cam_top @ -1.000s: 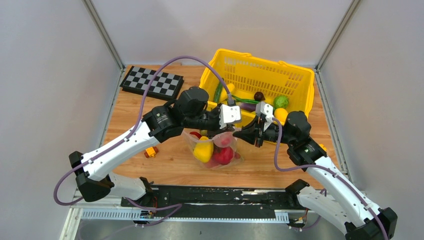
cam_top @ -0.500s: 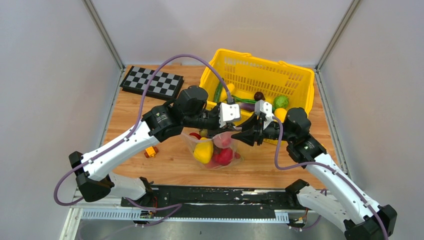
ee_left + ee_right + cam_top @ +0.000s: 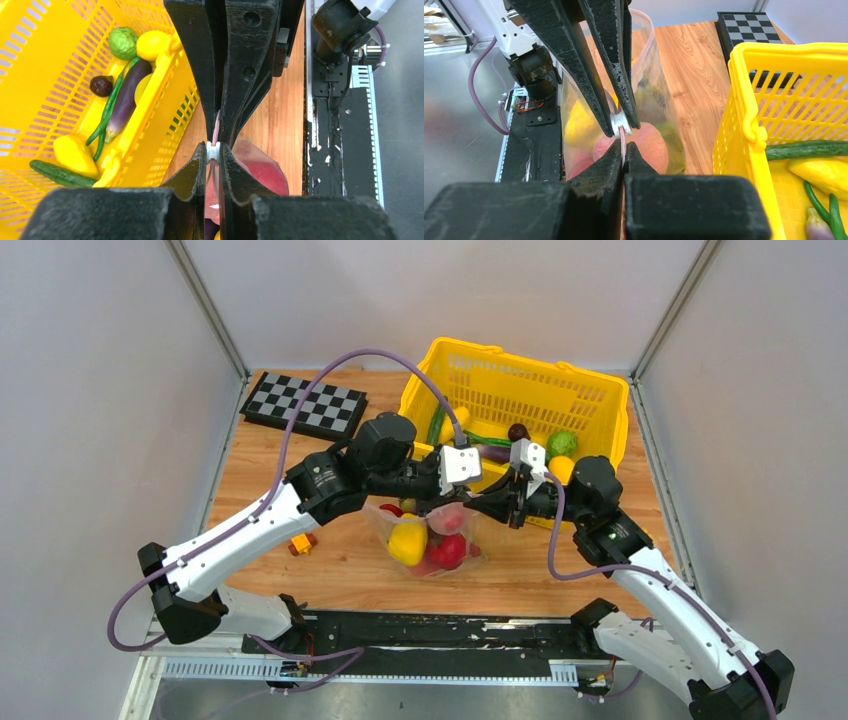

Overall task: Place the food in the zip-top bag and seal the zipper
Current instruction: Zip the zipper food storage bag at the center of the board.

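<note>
Nearest the arm bases, an orange toy block [image 3: 300,543] is seen on the wooden desk [image 3: 560,575], close beside the left forearm. Just beyond it, at the middle of the desk, the zip-top bag [image 3: 376,523] is held upright by its top edge. Food is visible through its clear wall: a yellow pepper [image 3: 407,540], a red piece [image 3: 447,552] and a pink round piece [image 3: 447,520]. Above the bag the two arms are brought tip to tip. In the left wrist view, the fingers of the left gripper [image 3: 213,154] are closed on the white slider [image 3: 213,148]. Directly past the slider, the fingers of the right gripper [image 3: 220,136] are pressed together on the pink strip of the zipper [image 3: 216,131]. In the right wrist view the bag's wall is seen bowed outward beside the left fingers. Behind the meeting point stands the yellow basket [image 3: 520,390], its front wall near the bag. More toy food is left inside it: a cucumber [image 3: 60,173], a yellow squash [image 3: 75,152], a slender green pod [image 3: 106,120], a purple eggplant [image 3: 125,100], a dark brown round piece [image 3: 101,86], a bumpy green piece [image 3: 122,42] and a yellow lemon [image 3: 152,44]. Farthest back, a checkerboard [image 3: 303,402] is laid flat at the desk's far left, beside the basket.
</note>
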Robot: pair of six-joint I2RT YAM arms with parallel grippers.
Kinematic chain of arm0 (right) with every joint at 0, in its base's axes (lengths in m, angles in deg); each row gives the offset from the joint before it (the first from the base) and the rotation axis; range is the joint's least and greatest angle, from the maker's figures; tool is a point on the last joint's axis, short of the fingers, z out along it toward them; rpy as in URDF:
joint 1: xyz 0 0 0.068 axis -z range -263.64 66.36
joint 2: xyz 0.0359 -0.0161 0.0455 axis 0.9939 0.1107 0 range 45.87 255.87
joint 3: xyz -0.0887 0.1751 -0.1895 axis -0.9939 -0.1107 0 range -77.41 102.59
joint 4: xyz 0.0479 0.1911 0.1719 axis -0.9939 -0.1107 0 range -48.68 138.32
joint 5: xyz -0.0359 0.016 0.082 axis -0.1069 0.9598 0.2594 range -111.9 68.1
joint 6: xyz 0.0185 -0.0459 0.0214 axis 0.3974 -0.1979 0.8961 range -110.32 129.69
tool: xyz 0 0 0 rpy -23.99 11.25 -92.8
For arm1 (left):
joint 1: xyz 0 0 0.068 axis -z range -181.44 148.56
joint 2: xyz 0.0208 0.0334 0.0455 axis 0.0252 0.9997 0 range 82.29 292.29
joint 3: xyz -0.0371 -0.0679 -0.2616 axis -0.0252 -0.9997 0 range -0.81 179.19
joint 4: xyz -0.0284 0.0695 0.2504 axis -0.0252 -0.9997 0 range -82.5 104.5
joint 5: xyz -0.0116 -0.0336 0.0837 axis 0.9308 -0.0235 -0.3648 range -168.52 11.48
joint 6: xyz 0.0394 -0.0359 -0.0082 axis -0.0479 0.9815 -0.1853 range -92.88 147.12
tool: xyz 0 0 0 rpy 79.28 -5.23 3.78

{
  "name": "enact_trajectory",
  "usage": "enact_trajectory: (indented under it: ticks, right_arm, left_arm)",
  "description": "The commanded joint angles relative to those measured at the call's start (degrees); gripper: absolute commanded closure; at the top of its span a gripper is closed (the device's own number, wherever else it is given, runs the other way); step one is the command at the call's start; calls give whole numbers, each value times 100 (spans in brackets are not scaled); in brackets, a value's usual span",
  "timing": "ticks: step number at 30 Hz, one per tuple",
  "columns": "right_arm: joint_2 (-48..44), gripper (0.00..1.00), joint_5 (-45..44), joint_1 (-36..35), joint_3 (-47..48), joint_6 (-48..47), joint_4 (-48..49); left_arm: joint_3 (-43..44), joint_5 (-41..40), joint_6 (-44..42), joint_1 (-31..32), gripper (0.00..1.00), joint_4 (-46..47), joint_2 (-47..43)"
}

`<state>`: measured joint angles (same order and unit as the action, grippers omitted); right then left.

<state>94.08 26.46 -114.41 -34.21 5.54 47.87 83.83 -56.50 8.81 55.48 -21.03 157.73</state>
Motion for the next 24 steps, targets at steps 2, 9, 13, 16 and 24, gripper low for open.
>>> enact_trajectory:
  ticks: [2, 9, 13, 16, 24]
  right_arm:
    - [-266, 100, -520, 9, -101, 150, 564]
    - [-327, 100, -716, 15, -171, 202, 669]
    - [-347, 100, -711, 13, -189, 224, 680]
    - [-368, 100, -628, 11, -176, 207, 661]
    - [-402, 100, -483, 11, -133, 160, 552]
  left_arm:
    - [-272, -370, 65, -19, 100, 7, -395]
    - [-595, -804, 80, -15, 100, -94, -776]
    - [-680, -1000, 51, -15, 100, -191, -916]
    - [-731, -1149, 32, -20, 100, -235, -996]
    - [-889, -1635, -50, -63, 100, -393, -1272]
